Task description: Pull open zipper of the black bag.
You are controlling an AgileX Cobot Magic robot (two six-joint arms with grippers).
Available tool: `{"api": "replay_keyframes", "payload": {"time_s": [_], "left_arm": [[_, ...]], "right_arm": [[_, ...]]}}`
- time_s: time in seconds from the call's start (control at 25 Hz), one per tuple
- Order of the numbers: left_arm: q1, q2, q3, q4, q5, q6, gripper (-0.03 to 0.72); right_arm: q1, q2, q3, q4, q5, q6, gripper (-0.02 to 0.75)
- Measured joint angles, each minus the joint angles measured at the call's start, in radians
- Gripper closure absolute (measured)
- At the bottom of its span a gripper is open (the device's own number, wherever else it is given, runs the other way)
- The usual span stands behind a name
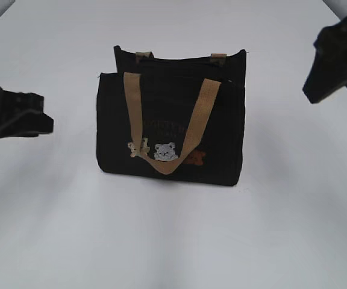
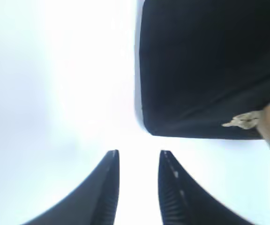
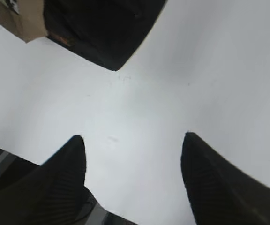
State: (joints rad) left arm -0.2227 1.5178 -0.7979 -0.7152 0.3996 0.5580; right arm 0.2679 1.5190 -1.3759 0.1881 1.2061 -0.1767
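White surface (image 1: 173, 241) lies nearest; behind it, mid-frame, lies the bag (image 1: 172, 129), flat, its zipper hard to make out. Both grippers, left (image 2: 138, 157) and right (image 3: 132, 140), hold nothing: left fingers slightly parted, right wide apart.

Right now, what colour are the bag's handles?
Tan, on the black bag; the front handle shows best in the exterior view.

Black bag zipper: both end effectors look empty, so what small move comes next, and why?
Probably bring the right end effector toward the black bag's top edge. Both end effectors are open and clear of the bag, the left beside it, and the zipper pull isn't discernible yet.
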Motion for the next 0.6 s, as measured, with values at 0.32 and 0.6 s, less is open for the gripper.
{"api": "replay_keyframes", "payload": {"time_s": [0.32,0.6], "left_arm": [[0.025,-0.608,0.106,0.184,0.195,-0.254,0.477],[0.048,-1.021,0.119,0.475,0.544,-0.435,0.479]], "right_arm": [[0.075,-0.463,0.429,-0.094,0.004,0.075,0.245],[0.075,-0.872,0.753,-0.137,-0.003,0.075,0.246]]}}
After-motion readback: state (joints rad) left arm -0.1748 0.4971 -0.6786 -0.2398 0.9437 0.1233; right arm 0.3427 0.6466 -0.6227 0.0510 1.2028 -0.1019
